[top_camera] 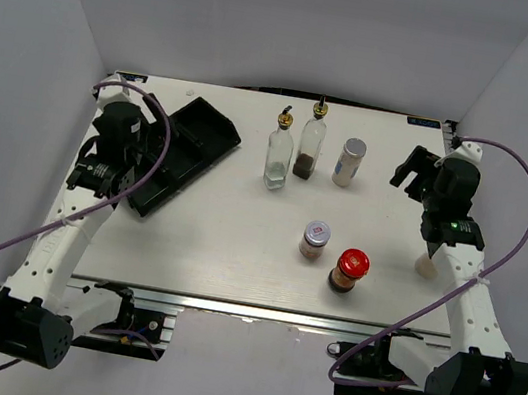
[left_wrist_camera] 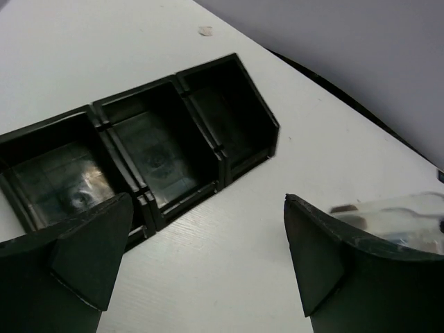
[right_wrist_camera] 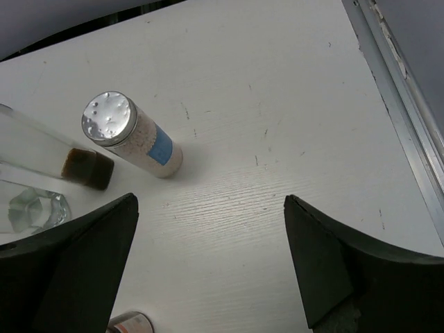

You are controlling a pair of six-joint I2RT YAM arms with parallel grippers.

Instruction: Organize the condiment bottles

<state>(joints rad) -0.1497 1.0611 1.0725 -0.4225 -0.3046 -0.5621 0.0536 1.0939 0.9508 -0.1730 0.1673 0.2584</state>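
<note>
The black left gripper (left_wrist_camera: 207, 229) and right gripper (right_wrist_camera: 209, 229) gape empty. Nothing is sorted yet: two clear glass cruets (top_camera: 277, 159), white silver-capped shaker (top_camera: 349, 162), silver-lidded jar (top_camera: 315, 240) and red-lidded jar (top_camera: 349, 271) stand on the white table (top_camera: 224, 252), outside the black three-compartment tray (left_wrist_camera: 223, 158).

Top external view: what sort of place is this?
Probably a lab robot test booth, not a kitchen: plain walls enclose a white table, left arm and right arm mounted at its aluminium rail.

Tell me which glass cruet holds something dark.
The cruet beside the white shaker: a dark brown layer sits at its bottom, while the other cruet looks clear.
</note>
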